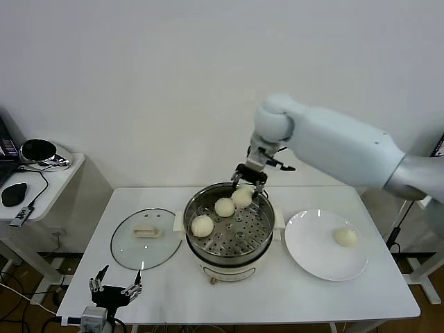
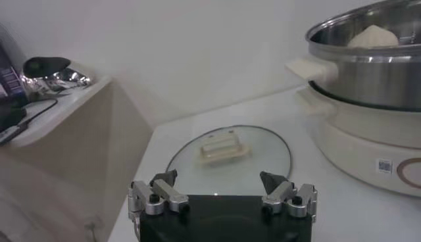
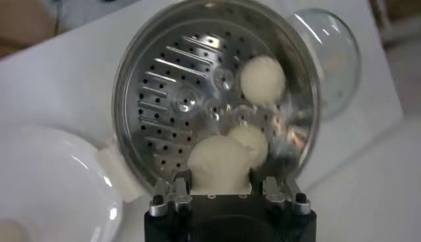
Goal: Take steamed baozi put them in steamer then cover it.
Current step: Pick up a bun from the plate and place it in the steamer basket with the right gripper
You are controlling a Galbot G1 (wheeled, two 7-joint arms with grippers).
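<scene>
Right gripper: we see our right gripper (image 1: pixel 250 180) over the far rim of the pot, its jaws pinching a small round cream-white bun (image 3: pixel 219 169)
Held bun: it hangs just above the perforated tray, close beside a second bun (image 1: pixel 224 207)
Pot: the round shiny stainless-steel steamer (image 1: pixel 266 243) on its white electric base sits mid-table; we count a third bun (image 1: pixel 202 225) on the tray, nearer our left side
Plate: the flat white plate (image 1: pixel 312 250) lies to the right of the steamer, with one last bun (image 1: pixel 345 237) on it
Lid: the round clear glass cover (image 1: pixel 128 246) with a cream-white handle lies flat on the white table (image 1: pixel 277 295), left of the steamer
Left gripper: our left gripper (image 2: pixel 222 194) waits low at the table's near left corner, jaws spread, holding nothing
</scene>
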